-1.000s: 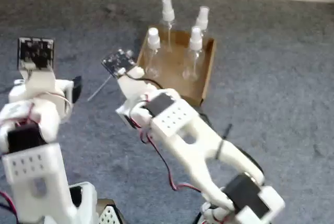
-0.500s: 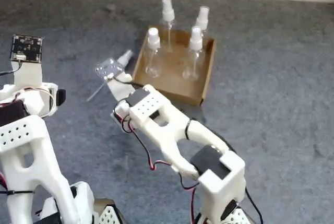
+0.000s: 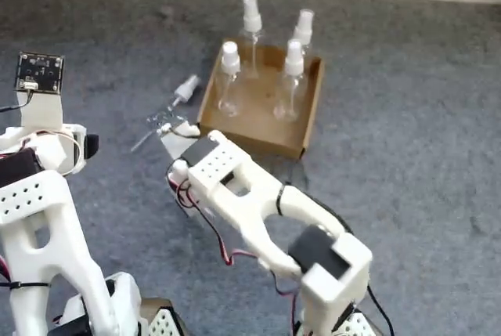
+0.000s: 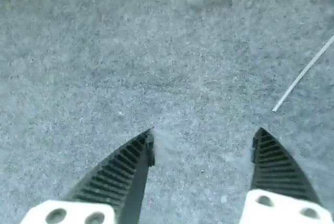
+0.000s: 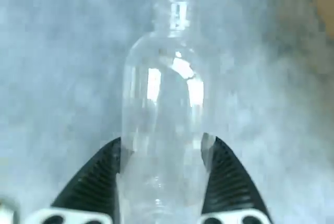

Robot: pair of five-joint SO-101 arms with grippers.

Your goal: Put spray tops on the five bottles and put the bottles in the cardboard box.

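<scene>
The bottle [image 5: 167, 93] is seen to be of clear, glossy, smooth plastic, and the fingers [image 5: 94, 182] beside it of black matt plastic, ribbed on the inner face. The table [image 4: 104, 51] is covered with grey, rough, carpet-like cloth. The box [image 3: 310, 117] is made of brown matt cardboard, the spray tops [image 3: 229, 56] of white plastic, and the arms [image 3: 235, 183] of white matt plastic.

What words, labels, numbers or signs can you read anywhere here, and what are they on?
None can be read.
The capped bottles, the cardboard box and the uncapped bottle show no print.
Anything on the circuit board is too blurred to read.
</scene>
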